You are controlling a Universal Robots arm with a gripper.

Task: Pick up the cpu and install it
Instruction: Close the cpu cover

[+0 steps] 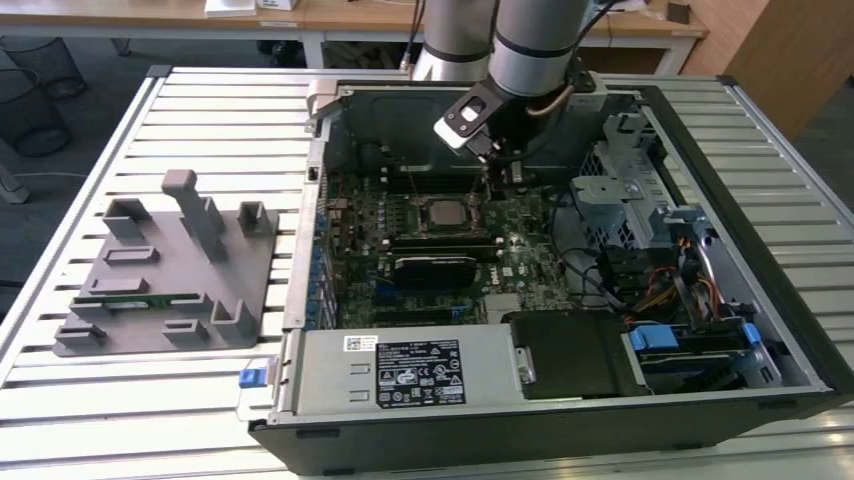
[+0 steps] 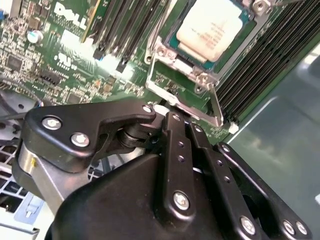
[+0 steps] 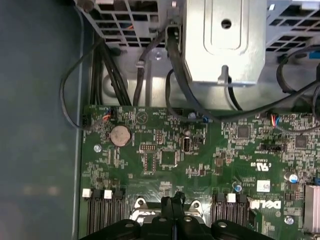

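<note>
Open computer case (image 1: pixel 534 440), black sheet metal, lying on its side on a slatted metal worktop (image 1: pixel 200 110). Inside lies the green circuit board (image 1: pixel 534 265), densely set with small parts. The cpu (image 1: pixel 443 212), a flat square chip with a pale, matt silver top (image 2: pixel 212 27) carrying fine print, sits in its socket near the middle of the board. It is ringed by a bright steel frame (image 2: pixel 185 75) with screw heads at the corners. Long black memory slots (image 2: pixel 270 65) run along both sides of the socket.

The gripper (image 1: pixel 505 170), made of black jointed links with silver screws, hangs over the socket's edge just beside the cpu. In both wrist views (image 2: pixel 172 116) (image 3: pixel 172 199) its jaws are together, with nothing seen between them. Whether they touch the frame cannot be told.

Also on the board are a round silver coin battery (image 3: pixel 120 135) and white lettering. Black cables (image 3: pixel 115 75) loop up to a grey perforated metal cage (image 3: pixel 225 40). A metal box with a white printed label (image 1: pixel 420 372) lies at the case's near end.

At the exterior view's left stands a grey plastic holder (image 1: pixel 174 270) with upright posts, and a narrow green memory stick (image 1: pixel 147 298) lies in it.
</note>
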